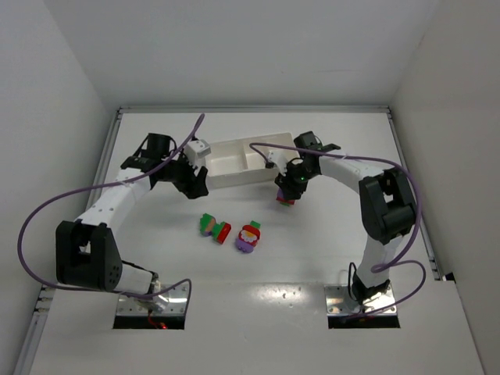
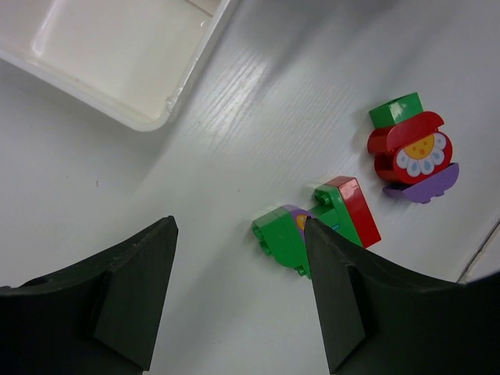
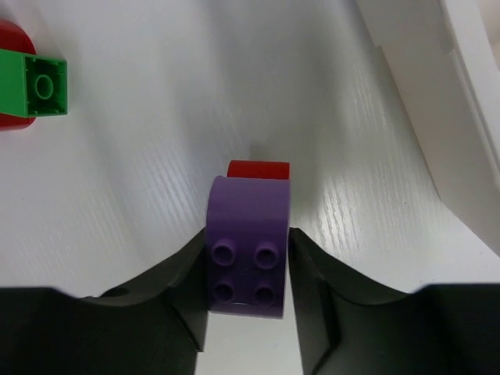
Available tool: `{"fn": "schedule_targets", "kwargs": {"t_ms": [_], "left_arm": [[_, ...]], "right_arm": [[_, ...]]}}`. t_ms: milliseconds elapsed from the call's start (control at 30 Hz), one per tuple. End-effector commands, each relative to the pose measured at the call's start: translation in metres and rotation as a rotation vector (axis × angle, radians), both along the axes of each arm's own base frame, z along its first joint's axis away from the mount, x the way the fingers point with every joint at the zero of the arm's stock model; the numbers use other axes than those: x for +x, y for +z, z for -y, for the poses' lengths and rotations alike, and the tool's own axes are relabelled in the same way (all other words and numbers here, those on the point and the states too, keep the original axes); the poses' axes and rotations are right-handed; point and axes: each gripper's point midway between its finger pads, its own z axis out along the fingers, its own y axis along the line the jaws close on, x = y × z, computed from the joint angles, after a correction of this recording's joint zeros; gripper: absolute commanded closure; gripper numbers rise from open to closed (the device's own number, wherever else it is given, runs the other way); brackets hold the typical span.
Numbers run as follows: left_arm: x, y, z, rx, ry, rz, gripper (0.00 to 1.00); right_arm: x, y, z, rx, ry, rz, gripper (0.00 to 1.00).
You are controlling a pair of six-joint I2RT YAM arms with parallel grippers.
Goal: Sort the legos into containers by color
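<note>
**My right fingers [image 3: 160, 312] pinch a purple rounded plastic brick [image 3: 248, 258].**
The long white plastic tray [image 3: 469, 94] lies near at two o'clock; my left fingers [image 2: 133, 305] are spread, empty.

No readable text, labels or numbers appear anywhere.

The white table [image 1: 328, 250] carries a white tray [image 1: 234, 179], a green-and-red lego clump [image 1: 215, 226] and, just beside it, a red-purple-green clump [image 1: 249, 237].
</note>
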Motion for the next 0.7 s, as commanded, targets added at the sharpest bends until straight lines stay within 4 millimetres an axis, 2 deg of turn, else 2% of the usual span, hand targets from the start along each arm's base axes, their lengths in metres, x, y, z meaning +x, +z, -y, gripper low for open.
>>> {"fn": "schedule_targets", "kwargs": {"t_ms": [0,67,100,167,200,233,333,367,400,433,500,533,667], "left_arm": [[0.000,0.002,0.002,-0.025,-0.028,0.016,0.27],[0.000,0.002,0.002,-0.025,-0.028,0.016,0.27],[0.000,0.002,0.002,-0.025,-0.028,0.016,0.27],[-0.003,-0.001,0.003,-0.032,-0.033,0.006,0.27],[-0.004,0.000,0.005,-0.040,-0.040,0.005,0.27],[-0.005,0.001,0.008,-0.057,-0.052,0.003,0.27],[-0.019,0.001,0.018,-0.124,-0.101,-0.037,0.27],[-0.023,0.002,0.021,-0.141,-0.121,-0.044,0.27],[-0.033,0.003,0.031,-0.183,-0.176,-0.070,0.27],[-0.038,0.003,0.035,-0.210,-0.201,-0.077,0.27],[-0.045,0.007,0.046,-0.269,-0.240,-0.105,0.25],[-0.055,0.008,0.053,-0.335,-0.275,-0.153,0.25],[-0.073,0.018,0.070,-0.517,-0.375,-0.245,0.23]], "right_arm": [[0.000,0.016,-0.006,0.029,0.017,0.038,0.60],[-0.007,0.015,-0.005,0.029,0.021,0.009,0.69],[-0.009,0.018,-0.006,0.038,0.033,0.008,0.83],[-0.011,0.026,-0.007,0.061,0.032,-0.019,0.90],[-0.016,0.035,-0.015,0.111,0.051,-0.037,0.96],[-0.018,0.040,-0.015,0.135,0.042,-0.058,0.96],[-0.026,0.072,-0.027,0.250,0.055,-0.127,0.97],[-0.038,0.078,-0.028,0.268,0.060,-0.185,0.97],[-0.041,0.091,-0.035,0.334,0.073,-0.221,0.97],[-0.055,0.100,-0.040,0.384,0.082,-0.304,0.97],[-0.061,0.112,-0.046,0.437,0.135,-0.332,0.97],[-0.067,0.117,-0.052,0.490,0.153,-0.377,0.97],[-0.082,0.135,-0.056,0.590,0.179,-0.481,0.97]]}}
